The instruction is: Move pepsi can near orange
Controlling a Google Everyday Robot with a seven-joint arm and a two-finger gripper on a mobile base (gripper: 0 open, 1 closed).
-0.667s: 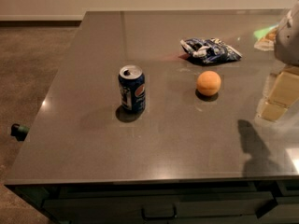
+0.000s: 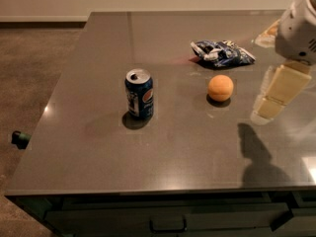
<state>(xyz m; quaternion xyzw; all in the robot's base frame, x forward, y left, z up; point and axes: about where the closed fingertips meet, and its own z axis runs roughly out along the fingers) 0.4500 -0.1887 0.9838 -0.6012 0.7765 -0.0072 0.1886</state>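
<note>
The pepsi can stands upright on the dark grey table, left of centre. The orange lies on the table to the can's right, about a can's height away. My gripper hangs at the right edge of the camera view, above the table and to the right of the orange, its cream-coloured fingers pointing down and to the left. It holds nothing that I can see and is well apart from the can.
A blue-and-white foil snack bag lies behind the orange. The table's left edge drops to a brown floor. Drawers run under the front edge. My arm's shadow falls at front right.
The gripper and arm have shifted slightly left. The can, orange and bag have not moved.
</note>
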